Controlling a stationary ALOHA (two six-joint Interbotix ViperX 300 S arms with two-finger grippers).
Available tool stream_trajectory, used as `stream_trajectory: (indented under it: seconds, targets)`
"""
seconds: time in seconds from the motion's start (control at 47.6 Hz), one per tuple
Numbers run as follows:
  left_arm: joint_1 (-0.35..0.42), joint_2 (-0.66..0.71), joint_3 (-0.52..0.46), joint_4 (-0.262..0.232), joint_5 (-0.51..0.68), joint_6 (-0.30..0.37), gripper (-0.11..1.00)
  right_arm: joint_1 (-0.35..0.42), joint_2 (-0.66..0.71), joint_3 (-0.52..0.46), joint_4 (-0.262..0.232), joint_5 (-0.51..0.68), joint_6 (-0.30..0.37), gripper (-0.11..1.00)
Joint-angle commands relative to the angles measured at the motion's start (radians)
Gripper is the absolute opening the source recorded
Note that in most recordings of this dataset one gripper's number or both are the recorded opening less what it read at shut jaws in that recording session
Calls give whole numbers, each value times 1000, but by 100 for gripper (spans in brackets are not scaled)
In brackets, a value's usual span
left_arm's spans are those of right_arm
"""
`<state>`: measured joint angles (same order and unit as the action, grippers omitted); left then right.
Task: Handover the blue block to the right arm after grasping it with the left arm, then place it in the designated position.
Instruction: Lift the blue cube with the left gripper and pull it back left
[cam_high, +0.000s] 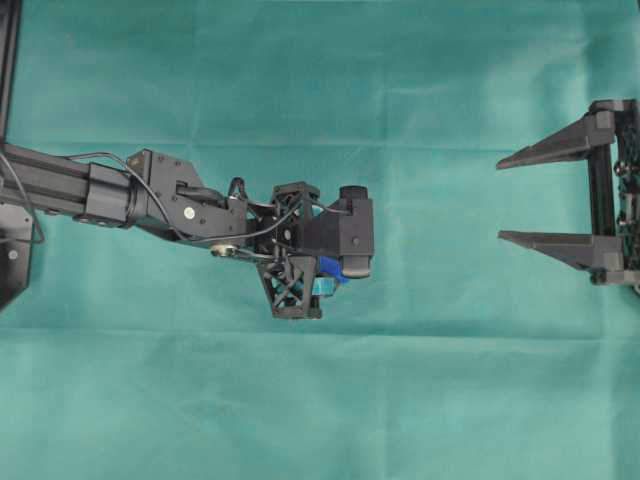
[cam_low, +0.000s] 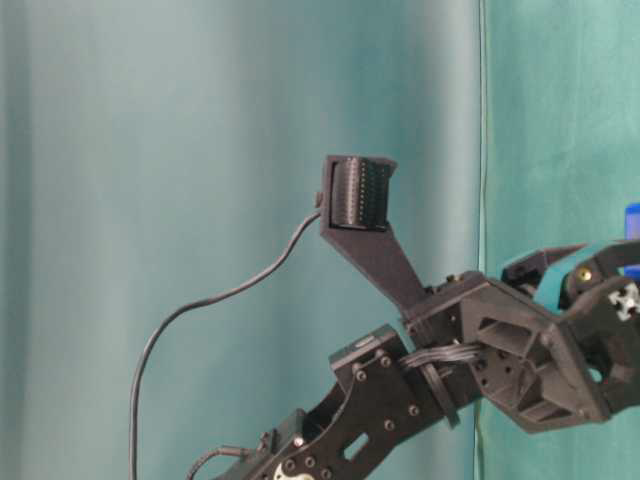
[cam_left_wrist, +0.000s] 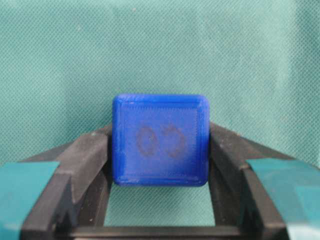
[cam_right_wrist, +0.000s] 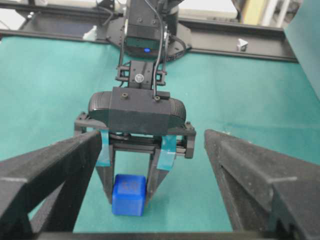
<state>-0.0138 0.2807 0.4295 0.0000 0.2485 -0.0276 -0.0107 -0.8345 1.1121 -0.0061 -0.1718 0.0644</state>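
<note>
**Left end effector closing in on the blue block**

The left arm (cam_high: 150, 195) is reaching out over the green cloth (cam_high: 320, 400) covering the surface, its end effector (cam_right_wrist: 129, 186) pointing down at the blue block (cam_left_wrist: 160, 142). From the left wrist view, the block is sitting squarely between the two black fingers (cam_left_wrist: 82, 160), with each finger lying right against a side of the cube; whether they are actually pressing on it, I cannot tell. The teal tape (cam_left_wrist: 25, 185) near the finger bases is showing at both lower corners of that view. A faint dark mark is visible on the block's upper face.

From the right wrist view, the block is resting on the cloth, framed by the left fingers coming down on either side of it.

Well apart, at the right edge of the overhead view, the right arm's end effector (cam_high: 520, 198) is hanging with its all-black fingers spread wide, holding nothing and pointing toward the left arm.
</note>
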Motion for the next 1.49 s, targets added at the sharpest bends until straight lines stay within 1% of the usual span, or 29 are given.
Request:
stream_trajectory:
  seconds: [0.0,0.252,0.441,0.86,1.175,1.343,1.469]
  targets:
    - [-3,-23,-15,2,-8,2,47,-2,3,-15,-2,-8,0,94]
    - [-3,-55,-20,2,18,2,47,-2,3,-17,-2,-2,0,94]
    - [-3,-117,-20,2,46,3,47,-2,3,-17,-2,-2,-2,94]
    - [-3,-290,-25,8,57,11,47,-2,3,-17,-2,-2,-2,94]
    - [-3,-382,-69,11,92,17,47,-2,3,-17,-2,-3,-2,94]
    - [-5,-442,-77,11,97,38,47,-2,3,-17,-2,-2,-2,94]
    - [-5,-482,-77,11,97,41,47,-2,3,-17,-2,-2,-3,94]
